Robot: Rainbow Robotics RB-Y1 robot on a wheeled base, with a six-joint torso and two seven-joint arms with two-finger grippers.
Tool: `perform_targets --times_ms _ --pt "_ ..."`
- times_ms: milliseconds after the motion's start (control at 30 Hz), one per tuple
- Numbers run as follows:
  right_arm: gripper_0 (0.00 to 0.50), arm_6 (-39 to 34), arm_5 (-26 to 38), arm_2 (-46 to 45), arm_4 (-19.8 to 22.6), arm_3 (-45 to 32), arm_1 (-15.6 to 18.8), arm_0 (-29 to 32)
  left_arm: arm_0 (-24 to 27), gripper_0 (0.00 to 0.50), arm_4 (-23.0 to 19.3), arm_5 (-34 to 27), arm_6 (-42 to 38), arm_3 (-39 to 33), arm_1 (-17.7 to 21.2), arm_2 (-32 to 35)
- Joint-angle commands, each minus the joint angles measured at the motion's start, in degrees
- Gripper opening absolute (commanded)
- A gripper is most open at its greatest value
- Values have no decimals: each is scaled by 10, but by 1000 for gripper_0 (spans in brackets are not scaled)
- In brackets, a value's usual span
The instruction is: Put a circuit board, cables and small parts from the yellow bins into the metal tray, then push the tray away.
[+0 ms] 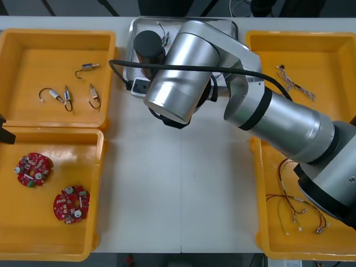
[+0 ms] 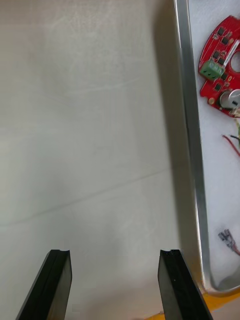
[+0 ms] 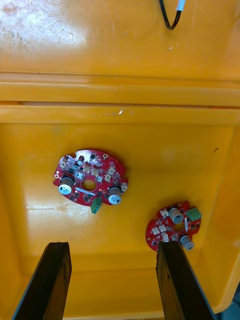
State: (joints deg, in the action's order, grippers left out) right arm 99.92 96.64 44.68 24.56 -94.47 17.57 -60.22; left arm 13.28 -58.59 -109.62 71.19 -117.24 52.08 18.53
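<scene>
Along the bench's left edge sit two yellow plastic bins. The far-left bin (image 1: 55, 33) holds several small metal parts (image 1: 67, 95). The near-left bin (image 1: 55, 239) holds two round red circuit boards (image 1: 34, 169) (image 1: 71, 204), lying flat and apart from each other. Over that near bin hangs the left gripper (image 3: 112, 245), its black fingers spread apart with nothing between them and both boards just beyond the fingertips.

At the middle of the bench's far edge lies the shiny metal tray (image 1: 133, 33), white inside, with the silver right arm (image 1: 183, 67) stretched across it. The right gripper (image 2: 115, 252) stands over bare bench just beside the tray's rim, its fingers wide apart and empty. Inside the tray rests a third red circuit board (image 2: 220, 65) with a thin red cable (image 2: 231, 142) near it.

Against the bench's right edge, the far-right bin (image 1: 300, 39) holds a thin tangled cable (image 1: 295, 83), and the near-right bin (image 1: 261, 233) holds red and yellow cables (image 1: 295, 208).
</scene>
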Motion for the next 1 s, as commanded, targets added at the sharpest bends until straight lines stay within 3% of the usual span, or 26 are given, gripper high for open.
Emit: perform_targets --times_ms 33,133,400,667,1000 --pt "500 -26 73 -52 -50 -98 -10 63 -11 500 -3 -4 41 -17 26 20" --pt "500 -32 134 -77 -67 -143 -10 90 -11 500 -3 -4 41 -17 26 20" --pt "500 -54 134 -180 -75 -270 -7 159 -11 500 -3 -4 41 -17 26 20" --pt "500 -123 134 -293 -74 -375 36 281 -11 500 -3 -4 41 -17 26 20" --pt "500 -191 134 -392 -65 -435 91 377 -11 500 -3 -4 41 -17 26 20"
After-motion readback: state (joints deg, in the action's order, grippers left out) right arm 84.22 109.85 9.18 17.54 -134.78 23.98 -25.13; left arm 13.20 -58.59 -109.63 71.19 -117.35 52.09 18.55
